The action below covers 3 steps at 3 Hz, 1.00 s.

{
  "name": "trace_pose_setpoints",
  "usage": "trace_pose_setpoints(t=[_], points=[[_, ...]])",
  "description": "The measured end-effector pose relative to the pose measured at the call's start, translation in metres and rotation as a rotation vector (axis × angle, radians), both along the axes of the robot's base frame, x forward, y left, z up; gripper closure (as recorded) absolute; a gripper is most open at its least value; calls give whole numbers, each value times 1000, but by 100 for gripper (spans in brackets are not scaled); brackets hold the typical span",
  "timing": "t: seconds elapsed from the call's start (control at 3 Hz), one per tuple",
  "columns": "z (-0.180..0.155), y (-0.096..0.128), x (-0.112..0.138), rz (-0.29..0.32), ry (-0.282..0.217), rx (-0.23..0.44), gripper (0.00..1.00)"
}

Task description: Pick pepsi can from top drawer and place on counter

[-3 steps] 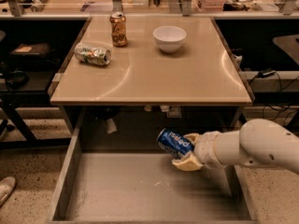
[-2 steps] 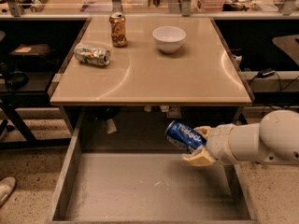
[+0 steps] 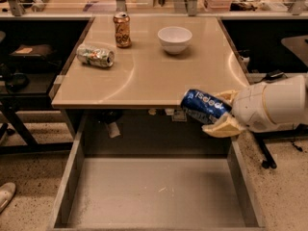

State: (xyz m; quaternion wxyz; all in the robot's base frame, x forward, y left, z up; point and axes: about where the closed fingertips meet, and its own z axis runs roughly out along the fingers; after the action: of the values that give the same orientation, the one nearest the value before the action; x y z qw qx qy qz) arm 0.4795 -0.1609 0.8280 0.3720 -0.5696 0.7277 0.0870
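My gripper [image 3: 222, 111] reaches in from the right and is shut on the blue pepsi can [image 3: 203, 105]. The can lies tilted on its side in the cream fingers [image 3: 222, 127], in the air at the front right edge of the beige counter [image 3: 149, 76]. It hangs well above the open grey top drawer [image 3: 154, 191], whose flat bottom holds nothing that I can see. The white arm fills the right side of the view.
On the counter stand an orange-brown can [image 3: 122, 29] and a white bowl [image 3: 174, 39]. A green-and-white can [image 3: 95, 55] lies on its side at the left. Dark desks flank the counter on both sides. A shoe tip [image 3: 6, 194] shows at the lower left.
My gripper has lifted the pepsi can from low over the drawer up and to the right, to the level of the counter's front edge.
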Motion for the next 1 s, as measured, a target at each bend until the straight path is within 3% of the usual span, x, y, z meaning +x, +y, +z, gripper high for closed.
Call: trace_pose_setpoints(t=[0.33,0.67,1.0], points=[[23,-1,8,4,-34,2,100],[20,0,6,5,-29,0,100],[49,-6,28,-15,-109,-12,100]])
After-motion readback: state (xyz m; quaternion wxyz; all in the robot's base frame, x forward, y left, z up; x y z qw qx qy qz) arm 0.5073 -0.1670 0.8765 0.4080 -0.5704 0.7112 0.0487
